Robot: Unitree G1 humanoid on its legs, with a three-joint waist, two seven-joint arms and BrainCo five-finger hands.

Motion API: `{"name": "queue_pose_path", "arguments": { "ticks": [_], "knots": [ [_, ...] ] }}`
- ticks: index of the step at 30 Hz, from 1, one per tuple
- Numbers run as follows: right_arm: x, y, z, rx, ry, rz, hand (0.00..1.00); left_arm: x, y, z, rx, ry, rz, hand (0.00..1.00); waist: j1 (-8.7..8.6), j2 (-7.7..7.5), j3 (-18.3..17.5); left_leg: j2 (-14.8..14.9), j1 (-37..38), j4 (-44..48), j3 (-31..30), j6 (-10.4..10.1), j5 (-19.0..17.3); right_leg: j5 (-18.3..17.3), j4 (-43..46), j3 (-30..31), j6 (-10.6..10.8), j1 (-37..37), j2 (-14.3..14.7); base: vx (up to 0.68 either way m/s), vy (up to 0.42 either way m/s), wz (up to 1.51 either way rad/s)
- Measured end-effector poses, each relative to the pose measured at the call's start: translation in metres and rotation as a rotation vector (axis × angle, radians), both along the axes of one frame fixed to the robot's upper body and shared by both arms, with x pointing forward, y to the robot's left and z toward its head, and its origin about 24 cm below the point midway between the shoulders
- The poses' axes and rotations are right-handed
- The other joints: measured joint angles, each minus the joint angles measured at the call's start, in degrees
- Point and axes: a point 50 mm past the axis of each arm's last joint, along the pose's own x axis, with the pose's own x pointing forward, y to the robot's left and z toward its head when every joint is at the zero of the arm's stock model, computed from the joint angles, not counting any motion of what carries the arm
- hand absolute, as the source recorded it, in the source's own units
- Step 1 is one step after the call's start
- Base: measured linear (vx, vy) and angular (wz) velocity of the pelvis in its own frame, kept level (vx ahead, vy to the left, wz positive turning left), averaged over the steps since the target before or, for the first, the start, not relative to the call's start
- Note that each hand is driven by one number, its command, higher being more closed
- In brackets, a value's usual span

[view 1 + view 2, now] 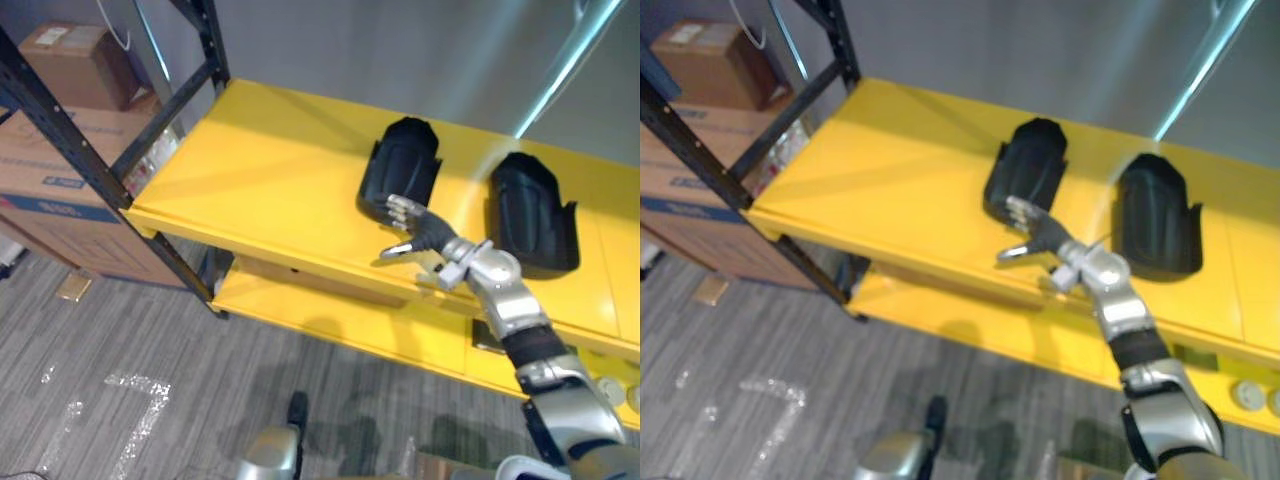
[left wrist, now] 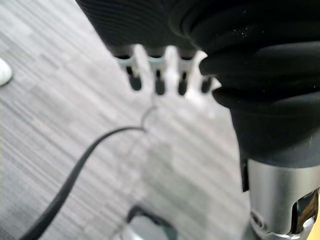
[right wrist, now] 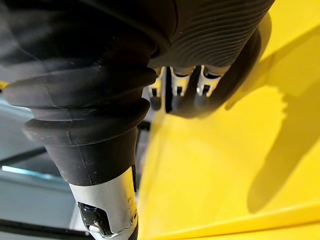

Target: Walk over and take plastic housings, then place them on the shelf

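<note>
Well, both plastic housings are lying on the yellow shelf (image 1: 260, 170) from where I stand: the left housing (image 1: 403, 160) is a little further back, and the right housing (image 1: 530, 215) is close beside it but not touching. The right hand (image 1: 418, 230) is at the near end of the left housing with its fingers (image 1: 400, 210) loosely spread and the thumb held out to one side. It grips nothing. The fingertips look to be touching the housing's edge or just short of it; I can't say which. The left hand (image 2: 159, 82) hangs relaxed over the grey floor (image 2: 60, 100), carrying nothing.

I'd guess the step is settling that left housing and letting go. To do it well, the hand should keep its fingers flat and straight. If the piece needs seating deeper, a gentle square push on the near edge would slide it without turning it toward its neighbour. After that the hand should come straight back and slightly up, thumb clear, so no fingertip hooks the rim and drags the housing off the shelf's front lip. Some cardboard boxes (image 1: 60, 130) stand off to the left.
</note>
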Motion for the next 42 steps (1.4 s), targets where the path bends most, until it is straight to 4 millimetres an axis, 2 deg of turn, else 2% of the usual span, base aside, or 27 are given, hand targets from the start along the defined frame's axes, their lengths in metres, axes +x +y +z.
{"name": "queue_pose_path", "arguments": {
  "ticks": [1,7,8,11,14,16,17,19,21,22,25,28,32,35,36,42],
  "knots": [
    [0.000,0.001,0.000,0.002,0.001,0.005,0.00,0.000,0.000,0.000,-0.002,-0.001,-0.001,0.00,0.01,0.00,0.00,-0.03,-0.17,0.00,0.09,0.00,0.00,-0.67,-0.37,-0.02,-0.93,-0.03,0.07,-0.08,-0.026,-0.04],
    [-0.006,0.011,-0.002,0.066,0.032,0.130,0.00,0.000,0.001,0.000,-0.004,-0.002,0.002,0.00,-0.03,-0.38,-0.23,-0.03,-0.18,0.06,1.72,0.04,0.05,-1.69,-0.89,0.68,0.00,-0.21,-0.39,0.00,-0.016,-0.03],
    [-0.010,0.016,0.000,0.103,0.026,0.179,0.00,-0.001,0.002,0.001,-0.001,-0.004,0.008,0.00,0.08,-0.80,-0.14,-0.21,0.11,0.36,2.10,0.08,0.01,-0.99,-0.43,1.31,1.09,-0.13,-0.57,0.11,-0.041,-0.15],
    [-0.021,0.026,0.009,0.147,-0.011,0.273,0.00,0.000,0.004,0.001,0.005,-0.005,-0.007,0.00,-0.18,-0.94,-0.13,0.58,0.07,0.72,2.94,0.64,0.19,-0.13,1.30,3.59,0.43,-1.16,-0.37,0.10,-0.026,-0.09],
    [-0.031,0.040,0.033,0.206,-0.115,0.344,0.00,0.010,0.005,0.004,0.005,-0.044,-0.028,0.00,-0.46,-0.74,2.04,3.62,-2.67,9.47,4.70,0.39,-4.76,1.13,5.65,7.50,-1.51,-3.36,0.87,0.01,-0.018,-0.32],
    [-0.041,0.047,0.061,0.269,-0.254,0.365,0.00,0.025,0.007,0.006,0.009,-0.080,-0.069,0.00,-0.69,-0.60,3.59,5.79,-5.31,14.82,5.88,-0.29,-7.72,1.49,6.31,9.81,-2.25,-4.74,2.03,-0.06,-0.008,-0.39],
    [-0.044,0.046,0.069,0.280,-0.294,0.363,0.00,0.030,0.007,0.006,0.010,-0.096,-0.074,0.00,-0.81,-0.52,3.95,6.03,-5.99,15.47,6.09,-0.41,-7.91,1.36,6.30,10.00,-2.48,-5.21,2.41,-0.10,-0.018,-0.28],
    [-0.050,0.042,0.092,0.323,-0.416,0.332,0.00,0.054,0.004,0.010,0.016,-0.165,-0.104,0.00,-1.98,0.35,5.83,6.22,-7.45,16.28,6.70,-0.39,-7.99,0.73,5.84,11.24,-3.39,-6.34,2.42,-0.15,-0.006,-0.21],
    [-0.055,0.035,0.104,0.341,-0.488,0.306,0.00,0.069,0.001,0.013,0.020,-0.213,-0.131,0.00,-2.51,1.01,6.35,6.39,-9.02,17.24,7.79,-0.47,-8.25,-0.16,5.13,11.90,-3.98,-7.46,2.37,-0.15,0.019,-0.23],
    [-0.058,0.034,0.111,0.330,-0.534,0.301,0.00,0.075,0.001,0.016,0.025,-0.235,-0.139,0.00,-3.09,1.14,6.89,6.21,-9.80,17.99,8.04,-0.35,-8.32,-0.93,4.35,12.38,-3.04,-7.59,2.13,-0.13,0.007,-0.18],
    [-0.066,0.030,0.122,0.332,-0.603,0.310,0.00,0.080,-0.002,0.016,0.024,-0.242,-0.154,0.00,-4.69,2.20,7.56,6.46,-10.49,19.03,8.10,-0.32,-8.31,-1.39,4.60,12.39,-2.16,-7.76,2.27,-0.11,0.000,-0.03],
    [-0.073,0.031,0.131,0.319,-0.659,0.329,0.00,0.080,-0.004,0.015,0.017,-0.229,-0.172,0.00,-4.74,2.41,7.68,6.99,-10.58,18.77,8.37,-0.53,-7.74,-1.47,5.34,12.72,-2.20,-8.55,2.53,-0.05,-0.005,-0.05],
    [-0.072,0.034,0.145,0.207,-0.751,0.248,0.00,0.075,-0.011,0.009,-0.010,-0.185,-0.202,0.00,-4.82,3.18,8.11,6.98,-10.47,18.57,8.21,-0.23,-7.12,-2.55,7.60,12.71,-2.07,-9.40,2.09,0.00,0.000,0.00],
    [-0.070,0.036,0.147,0.118,-0.788,0.190,0.00,0.069,-0.014,0.005,-0.028,-0.152,-0.209,0.00,-4.71,4.20,8.66,6.87,-10.12,18.55,8.25,-0.23,-7.12,-3.00,8.61,12.73,-1.86,-9.50,1.64,0.00,0.000,0.00],
    [-0.069,0.040,0.148,0.070,-0.803,0.177,0.00,0.067,-0.016,0.003,-0.039,-0.136,-0.215,0.00,-4.78,4.63,8.89,6.92,-10.20,18.51,8.39,-0.28,-7.08,-3.20,9.16,12.93,-1.87,-9.97,1.63,-0.02,-0.004,-0.10],
    [-0.059,0.065,0.142,-0.237,-0.777,0.164,0.00,0.063,-0.017,0.001,-0.062,-0.126,-0.202,0.00,-5.23,4.73,8.95,7.23,-10.60,17.48,9.06,-0.50,-6.26,-3.44,10.16,13.87,-1.96,-11.85,1.59,0.00,-0.008,-0.05]
  ]
}}
